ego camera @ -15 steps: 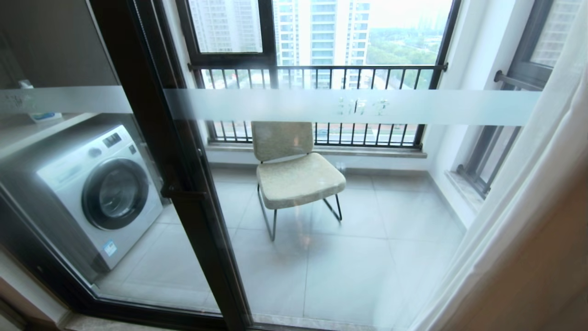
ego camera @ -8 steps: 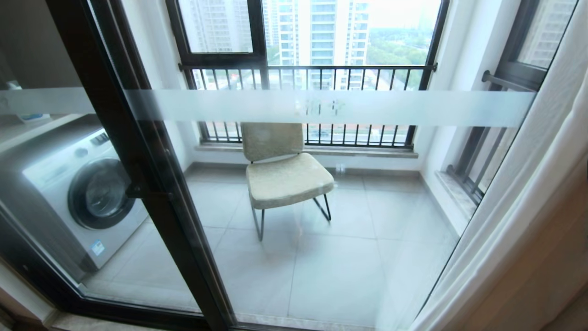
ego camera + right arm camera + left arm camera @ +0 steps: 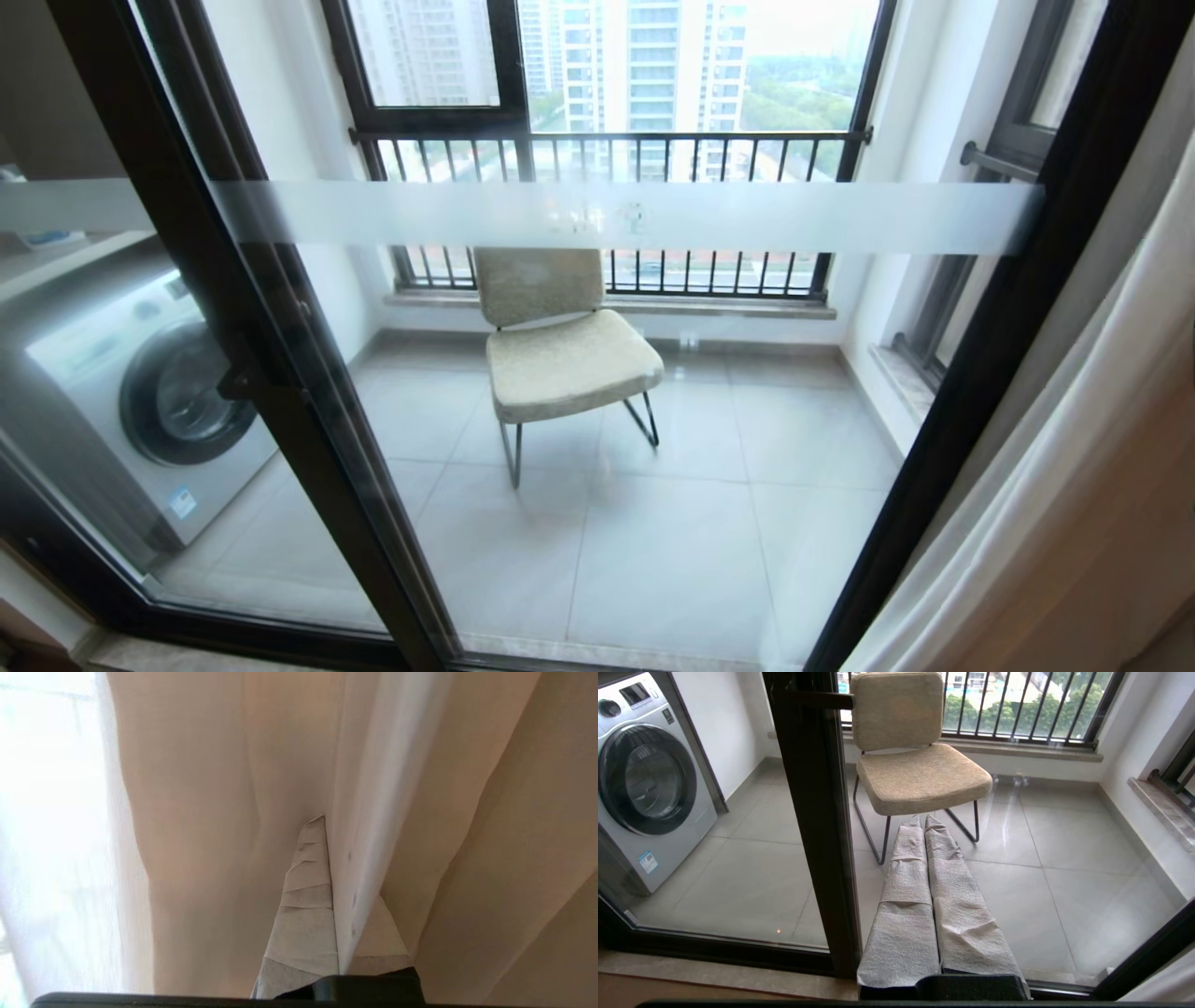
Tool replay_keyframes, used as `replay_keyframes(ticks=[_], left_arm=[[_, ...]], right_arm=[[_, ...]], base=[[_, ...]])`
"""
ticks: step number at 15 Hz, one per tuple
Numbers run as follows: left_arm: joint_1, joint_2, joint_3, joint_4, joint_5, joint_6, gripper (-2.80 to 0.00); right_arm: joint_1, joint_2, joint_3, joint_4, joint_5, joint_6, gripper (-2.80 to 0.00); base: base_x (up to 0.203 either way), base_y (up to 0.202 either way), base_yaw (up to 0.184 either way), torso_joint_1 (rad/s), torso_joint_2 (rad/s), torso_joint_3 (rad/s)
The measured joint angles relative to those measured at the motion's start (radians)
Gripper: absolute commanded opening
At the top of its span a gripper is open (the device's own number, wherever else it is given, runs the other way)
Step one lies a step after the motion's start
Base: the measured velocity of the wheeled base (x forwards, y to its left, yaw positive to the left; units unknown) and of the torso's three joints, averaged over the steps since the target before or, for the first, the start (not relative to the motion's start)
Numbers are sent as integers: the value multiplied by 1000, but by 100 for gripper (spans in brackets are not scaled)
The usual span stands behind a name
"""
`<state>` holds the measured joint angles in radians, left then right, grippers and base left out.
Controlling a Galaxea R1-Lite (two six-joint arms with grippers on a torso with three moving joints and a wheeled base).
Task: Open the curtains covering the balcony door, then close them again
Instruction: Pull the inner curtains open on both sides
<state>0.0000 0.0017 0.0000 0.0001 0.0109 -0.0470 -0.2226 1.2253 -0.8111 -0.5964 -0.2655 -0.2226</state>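
right of the balcony door (image 3: 597,420), curtains (image 3: 1083,485) bunched past its frame. our right gripper (image 3: 327,826) is clamped on a sheer fold; left gripper (image 3: 923,823) clenched empty, facing the glass. pull steady along the door, keeping the fold pinched.

A balcony floor (image 3: 672,523) of large pale grey glossy tiles is seen, lit by daylight. A beige padded chair (image 3: 560,355) on thin black metal legs is set near the middle, its back toward a black-framed window (image 3: 607,140) with black railing bars. A silver front-loading washing machine (image 3: 140,392) is placed at the left. White walls (image 3: 317,233) are seen. High-rise blocks and trees are visible outside.
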Motion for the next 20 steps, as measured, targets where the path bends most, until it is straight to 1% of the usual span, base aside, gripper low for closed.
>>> replay_keyframes(ticks=[5,10,13,20], left_arm=[[1,0,0,0,-1,-1,-280],[1,0,0,0,-1,-1,-280],[1,0,0,0,-1,-1,-280],[2,0,0,0,-1,0,-280]], right_arm=[[1,3,0,-5,1,0,-280],[1,6,11,-15,1,0,-280],[1,7,22,-11,1,0,-280],[3,12,19,-17,3,14,-280]], base=[[0,0,0,0,0,0],[-177,0,-1,4,3,1],[-127,0,1,0,1,2],[0,0,0,5,0,0]])
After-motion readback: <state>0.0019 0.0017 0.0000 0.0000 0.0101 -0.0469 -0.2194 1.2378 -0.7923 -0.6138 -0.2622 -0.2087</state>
